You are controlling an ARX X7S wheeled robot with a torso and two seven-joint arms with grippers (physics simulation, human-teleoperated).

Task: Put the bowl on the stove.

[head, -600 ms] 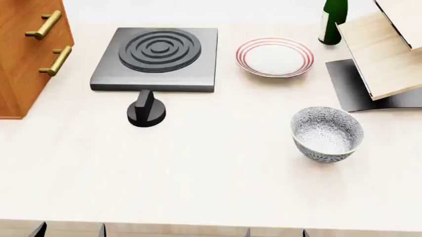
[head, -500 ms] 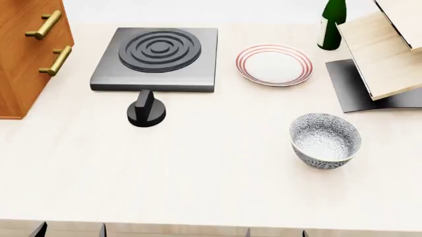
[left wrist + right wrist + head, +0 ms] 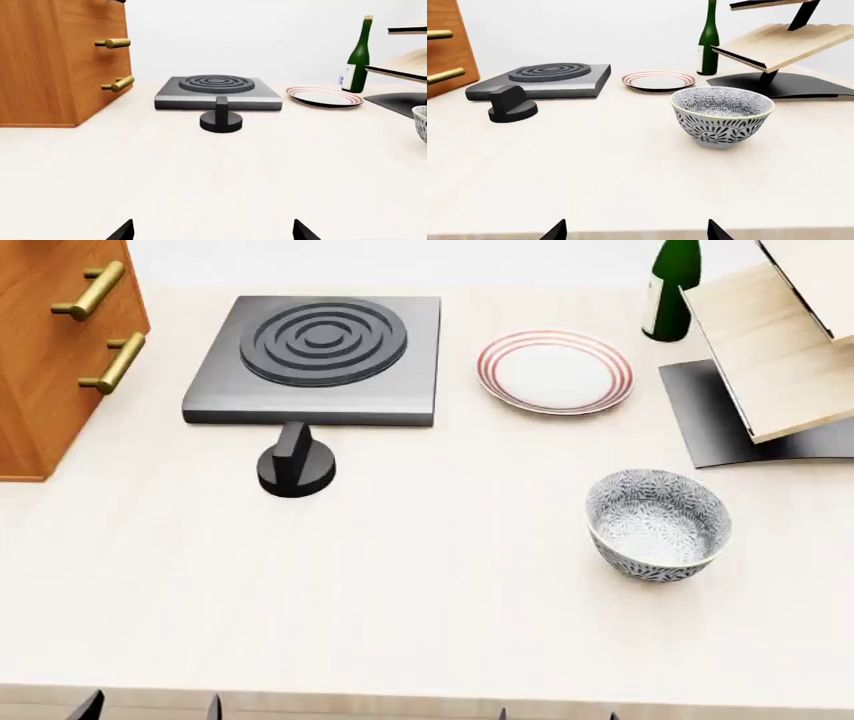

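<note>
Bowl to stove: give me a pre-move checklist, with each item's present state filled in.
1. bowl upright, free on the table: ok.
2. stove burner bare, nothing on it: ok.
3. right gripper open, jaws apart, facing the bowl: ok.
4. left gripper open and holding nothing: ok.
5. Path from bowl to stove: the knob stands in front of the stove and the plate beside it; carry the bowl over them: ok.
6. Bowl within the right arm's reach: cannot tell.
</note>
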